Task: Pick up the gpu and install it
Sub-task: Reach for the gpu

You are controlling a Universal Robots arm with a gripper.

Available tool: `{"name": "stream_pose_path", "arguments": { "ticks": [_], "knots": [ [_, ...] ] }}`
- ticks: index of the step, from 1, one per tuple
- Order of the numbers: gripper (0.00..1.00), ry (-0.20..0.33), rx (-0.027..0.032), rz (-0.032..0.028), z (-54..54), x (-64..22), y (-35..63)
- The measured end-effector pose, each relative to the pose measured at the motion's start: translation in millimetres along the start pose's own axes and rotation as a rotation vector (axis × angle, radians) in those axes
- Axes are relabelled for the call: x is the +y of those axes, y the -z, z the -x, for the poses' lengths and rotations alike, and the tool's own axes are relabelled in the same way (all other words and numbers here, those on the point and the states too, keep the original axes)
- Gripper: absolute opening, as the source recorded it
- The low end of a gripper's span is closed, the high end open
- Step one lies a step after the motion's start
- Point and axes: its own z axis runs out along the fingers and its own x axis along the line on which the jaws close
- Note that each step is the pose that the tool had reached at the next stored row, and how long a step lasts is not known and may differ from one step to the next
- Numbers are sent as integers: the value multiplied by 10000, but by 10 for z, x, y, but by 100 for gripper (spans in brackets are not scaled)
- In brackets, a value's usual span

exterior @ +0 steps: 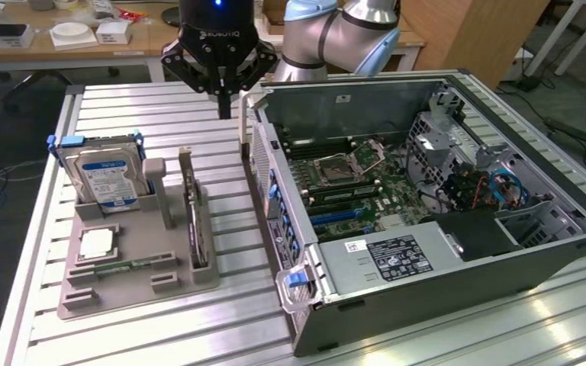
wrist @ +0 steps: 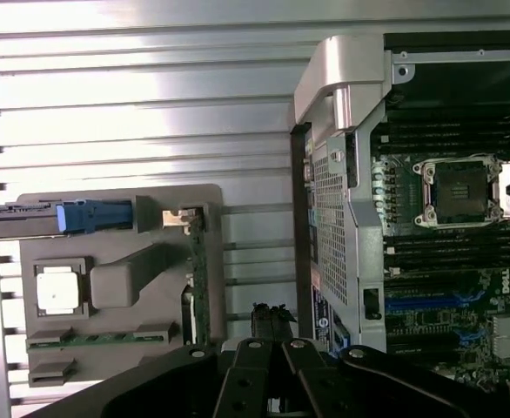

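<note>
The gpu (exterior: 196, 221) is a thin dark card standing on edge in a slot of the grey holder tray (exterior: 120, 296), on the tray's side nearer the computer case. The wrist view shows the gpu (wrist: 198, 279) edge-on. My gripper (exterior: 225, 109) hangs above the table behind the tray, in the gap between the tray and the open case (exterior: 537, 252). Its fingers are shut with nothing between them. In the wrist view the gripper (wrist: 271, 329) sits just to the case side of the card's end.
The tray also holds a silver hard drive (exterior: 104, 174) in a blue caddy, a square processor (exterior: 97, 242) and a green memory strip (exterior: 130, 267). The case lies on its side with the motherboard (exterior: 349, 171) and blue card slots (exterior: 339, 216) exposed. A cluttered desk (exterior: 69, 34) stands behind.
</note>
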Motion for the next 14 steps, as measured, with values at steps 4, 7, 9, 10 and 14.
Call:
{"name": "stream_pose_path", "arguments": {
  "ticks": [4,7,9,10,14],
  "knots": [
    [10,0,0,0,-33,-3,1],
    [10,0,0,0,-59,-5,2],
    [10,0,0,0,-76,-6,2],
    [10,0,-1,1,-86,-7,2],
    [10,1,0,0,-120,-9,3]
  ]
}}
